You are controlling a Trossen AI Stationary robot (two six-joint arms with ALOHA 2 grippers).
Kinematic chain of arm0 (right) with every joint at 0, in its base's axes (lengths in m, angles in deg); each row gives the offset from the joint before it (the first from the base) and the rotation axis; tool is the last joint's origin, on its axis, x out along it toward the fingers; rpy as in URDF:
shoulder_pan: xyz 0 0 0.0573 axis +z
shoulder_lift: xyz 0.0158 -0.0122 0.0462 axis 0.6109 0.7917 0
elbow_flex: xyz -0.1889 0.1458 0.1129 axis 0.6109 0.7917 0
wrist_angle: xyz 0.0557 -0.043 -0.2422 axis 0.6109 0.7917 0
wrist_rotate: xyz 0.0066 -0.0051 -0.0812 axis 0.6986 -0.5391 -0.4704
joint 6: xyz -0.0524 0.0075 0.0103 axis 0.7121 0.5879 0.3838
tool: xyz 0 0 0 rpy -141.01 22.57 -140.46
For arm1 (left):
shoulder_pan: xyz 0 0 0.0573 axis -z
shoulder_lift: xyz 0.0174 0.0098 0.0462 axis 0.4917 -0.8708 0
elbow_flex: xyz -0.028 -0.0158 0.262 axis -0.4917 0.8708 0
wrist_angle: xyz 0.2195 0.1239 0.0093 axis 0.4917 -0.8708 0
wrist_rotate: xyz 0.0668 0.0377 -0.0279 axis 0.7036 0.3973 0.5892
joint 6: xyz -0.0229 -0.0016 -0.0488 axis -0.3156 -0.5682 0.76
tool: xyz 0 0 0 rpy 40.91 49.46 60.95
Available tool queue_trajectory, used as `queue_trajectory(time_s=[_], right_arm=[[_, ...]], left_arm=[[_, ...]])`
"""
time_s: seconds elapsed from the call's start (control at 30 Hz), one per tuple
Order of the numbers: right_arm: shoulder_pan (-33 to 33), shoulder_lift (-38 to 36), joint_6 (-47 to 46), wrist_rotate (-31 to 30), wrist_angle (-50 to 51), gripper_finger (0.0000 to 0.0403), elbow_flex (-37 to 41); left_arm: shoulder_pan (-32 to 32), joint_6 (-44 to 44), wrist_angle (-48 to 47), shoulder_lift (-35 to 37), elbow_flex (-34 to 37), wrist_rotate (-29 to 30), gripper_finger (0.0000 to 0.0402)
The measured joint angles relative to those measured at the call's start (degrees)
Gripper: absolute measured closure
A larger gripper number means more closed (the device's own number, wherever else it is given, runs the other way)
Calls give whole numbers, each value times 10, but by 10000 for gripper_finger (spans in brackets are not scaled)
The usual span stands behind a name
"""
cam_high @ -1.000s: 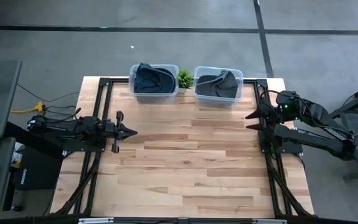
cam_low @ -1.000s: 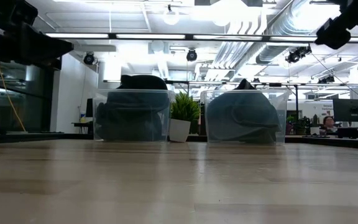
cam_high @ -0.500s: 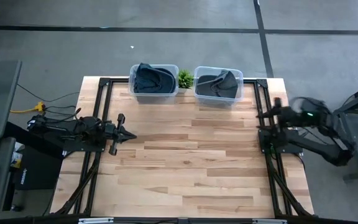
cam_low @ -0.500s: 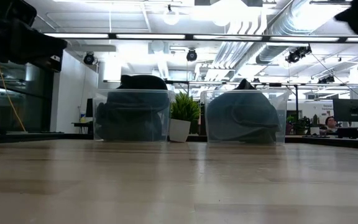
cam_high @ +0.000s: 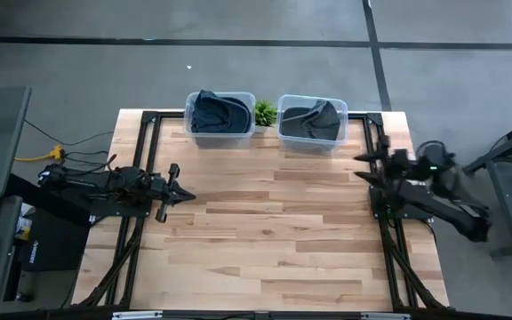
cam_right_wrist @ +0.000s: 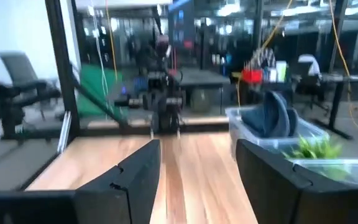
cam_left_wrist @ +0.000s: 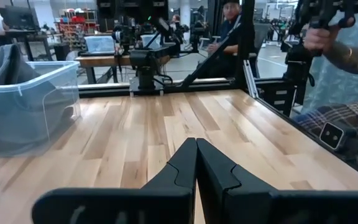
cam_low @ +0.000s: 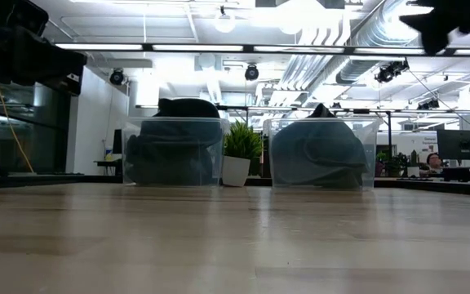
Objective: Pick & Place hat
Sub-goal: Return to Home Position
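Note:
Dark blue-grey hats lie piled in two clear bins at the table's far edge, the left bin (cam_high: 220,114) (cam_low: 174,151) and the right bin (cam_high: 311,120) (cam_low: 321,155). The hats rise above both rims. My left gripper (cam_high: 188,190) (cam_left_wrist: 196,163) is shut, well above the table's left side, pointing right, well short of the bins. My right gripper (cam_high: 362,169) (cam_right_wrist: 197,174) is open at the table's right edge, pointing left, in front of the right bin and apart from it. Its view shows the left bin (cam_right_wrist: 272,118) farther off.
A small potted plant (cam_high: 265,112) (cam_low: 237,151) stands between the bins. A black metal frame (cam_high: 140,160) runs along the table's left, right and far edges. Bare wood (cam_high: 274,231) fills the middle and near part. People (cam_left_wrist: 340,50) stand beyond the right edge.
My right arm has swung quickly: its gripper drew back toward the table's right edge, blurred, then came forward again to about where it was, staying open. The left arm and the hats have kept still.

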Motion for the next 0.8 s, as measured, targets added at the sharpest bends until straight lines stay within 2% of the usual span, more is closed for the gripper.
queue_trajectory(time_s=[0.17,0.3,0.8], right_arm=[[3,-1,-72,2,-282,197,153],[20,-1,-82,-60,-396,199,247],[175,0,0,-227,-289,199,248]], left_arm=[[0,-2,0,0,0,2,401],[0,-2,0,0,0,1,401],[0,-2,0,0,0,3,401]])
